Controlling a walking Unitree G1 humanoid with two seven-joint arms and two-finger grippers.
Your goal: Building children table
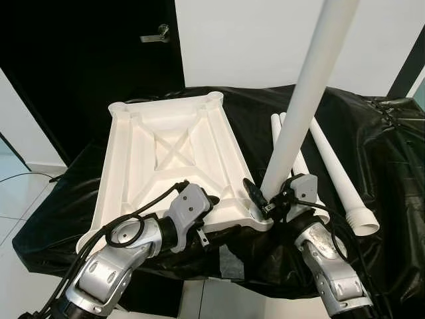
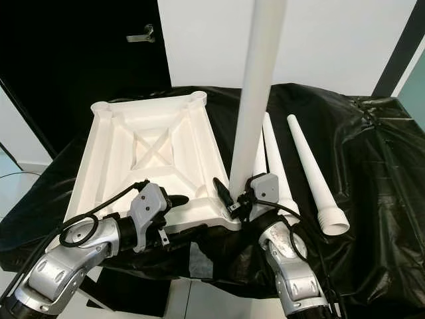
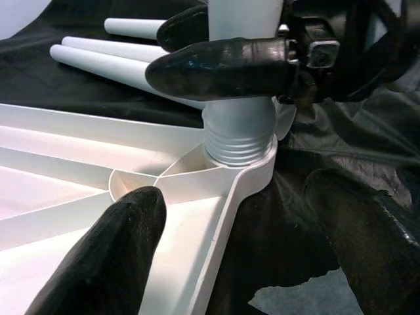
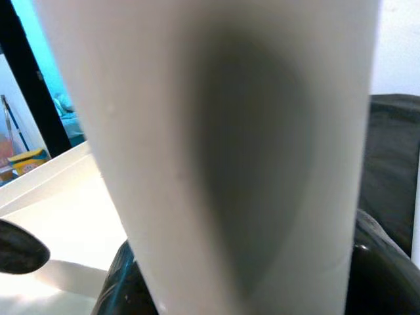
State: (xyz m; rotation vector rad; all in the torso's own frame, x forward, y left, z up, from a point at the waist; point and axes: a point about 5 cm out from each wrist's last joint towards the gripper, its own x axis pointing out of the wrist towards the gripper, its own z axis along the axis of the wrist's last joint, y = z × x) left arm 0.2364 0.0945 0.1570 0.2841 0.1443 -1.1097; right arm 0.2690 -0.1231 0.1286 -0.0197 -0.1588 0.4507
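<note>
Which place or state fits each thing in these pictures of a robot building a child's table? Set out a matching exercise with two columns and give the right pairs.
Things:
1. table top
2. upright leg
3. spare legs
4. left gripper

Places or states:
A. lying flat on the black cloth, to the robot's right
B. open, at the near edge of the table top
C. upside down, ribs facing up
D. held by the right gripper, threaded end in the near right corner socket

Pairs: 1-C, 2-D, 3-A, 4-B
</note>
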